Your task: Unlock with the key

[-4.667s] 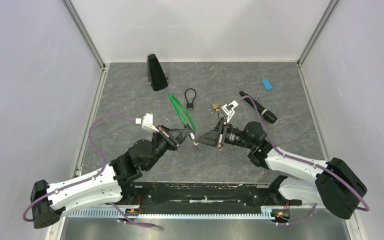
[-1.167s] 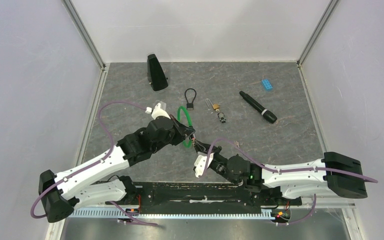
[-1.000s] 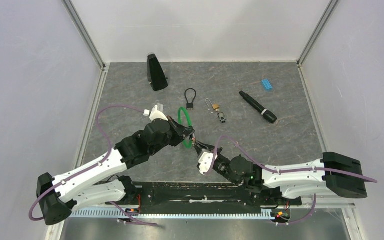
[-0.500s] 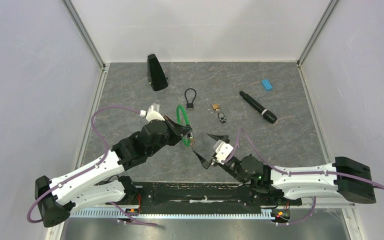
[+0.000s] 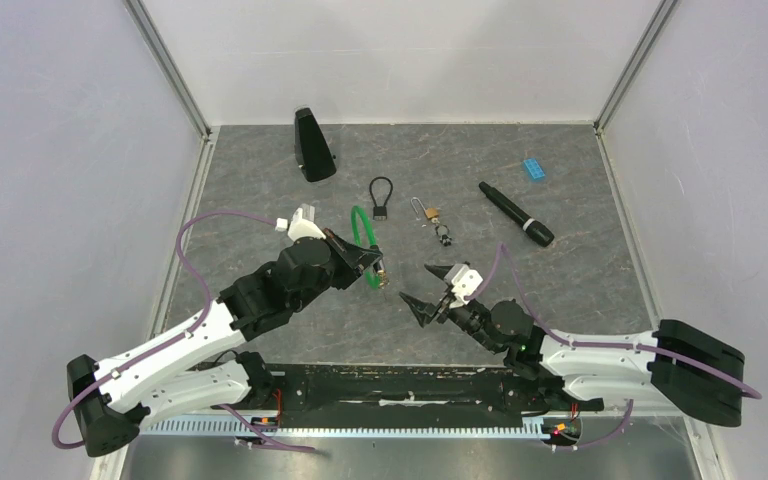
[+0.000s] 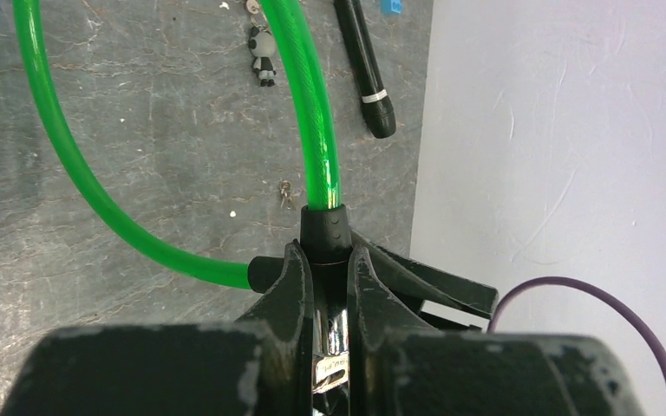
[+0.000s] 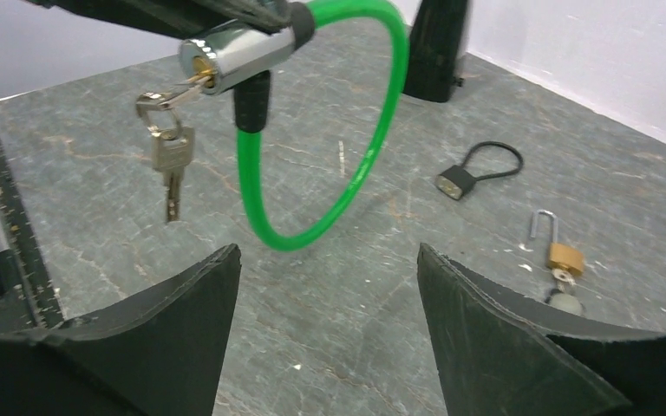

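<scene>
My left gripper point(image 5: 365, 262) is shut on the chrome cylinder point(image 7: 234, 48) of a green cable lock point(image 5: 364, 240), held above the grey table. In the left wrist view the fingers clamp the cylinder point(image 6: 331, 334), and the green cable point(image 6: 312, 104) loops away from it. A key point(image 7: 173, 91) sits in the cylinder's keyhole, with a second key point(image 7: 172, 160) hanging from its ring. My right gripper point(image 5: 418, 284) stands open just right of the keys and touches nothing. In the right wrist view its jaws point(image 7: 328, 251) are wide apart, below and short of the lock.
On the table behind lie a small black cable padlock point(image 5: 380, 198), a brass padlock point(image 5: 427, 213) with its shackle up, a small keyring charm point(image 5: 444, 237), a black microphone point(image 5: 516, 213) and a blue brick point(image 5: 533, 168). A black wedge-shaped block point(image 5: 312, 145) stands at the back left.
My right gripper has let go of the key, opened wide and drawn back to the right. The key stays in the cylinder. The left gripper still holds the lock, shifted slightly left.
</scene>
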Robot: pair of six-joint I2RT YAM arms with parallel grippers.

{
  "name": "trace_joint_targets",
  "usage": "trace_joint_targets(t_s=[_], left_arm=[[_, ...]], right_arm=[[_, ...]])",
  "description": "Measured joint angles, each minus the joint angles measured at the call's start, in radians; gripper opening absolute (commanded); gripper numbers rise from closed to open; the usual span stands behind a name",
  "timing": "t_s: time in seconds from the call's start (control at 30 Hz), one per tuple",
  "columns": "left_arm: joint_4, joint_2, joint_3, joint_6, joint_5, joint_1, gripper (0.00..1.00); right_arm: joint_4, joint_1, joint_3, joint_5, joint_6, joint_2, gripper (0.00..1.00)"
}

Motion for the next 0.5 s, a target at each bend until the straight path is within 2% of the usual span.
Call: trace_joint_targets(t_s=[0.5], left_arm=[[0.027, 0.021, 0.023, -0.001, 0.072, 0.0, 0.02]], right_arm=[[0.154, -0.036, 0.128, -0.178, 0.016, 0.2, 0.65]])
